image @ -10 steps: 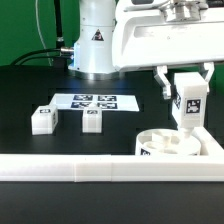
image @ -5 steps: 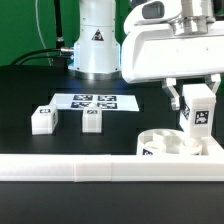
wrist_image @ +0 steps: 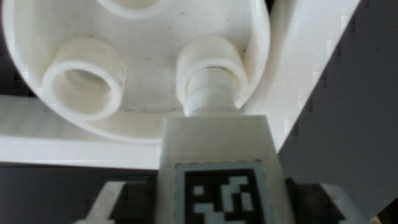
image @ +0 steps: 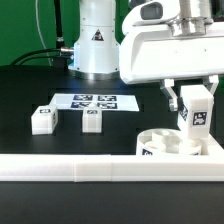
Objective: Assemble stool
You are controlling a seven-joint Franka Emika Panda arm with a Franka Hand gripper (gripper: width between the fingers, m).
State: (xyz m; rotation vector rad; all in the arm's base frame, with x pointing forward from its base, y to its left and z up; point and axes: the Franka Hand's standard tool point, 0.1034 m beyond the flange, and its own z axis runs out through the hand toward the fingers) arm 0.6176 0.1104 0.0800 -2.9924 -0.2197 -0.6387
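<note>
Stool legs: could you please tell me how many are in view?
3. The first leg and second leg sit apart on the table near the marker board; the third leg is clamped in the gripper over the seat. Others may be hidden.

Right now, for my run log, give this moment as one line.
gripper: shut on leg | leg: upright, tip at seat hole

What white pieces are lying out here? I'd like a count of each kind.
Legs: 3, two loose on the table and one held in the gripper over the seat
Round seat: 1
Long rail: 1
Marker board: 1
Total: 6
</note>
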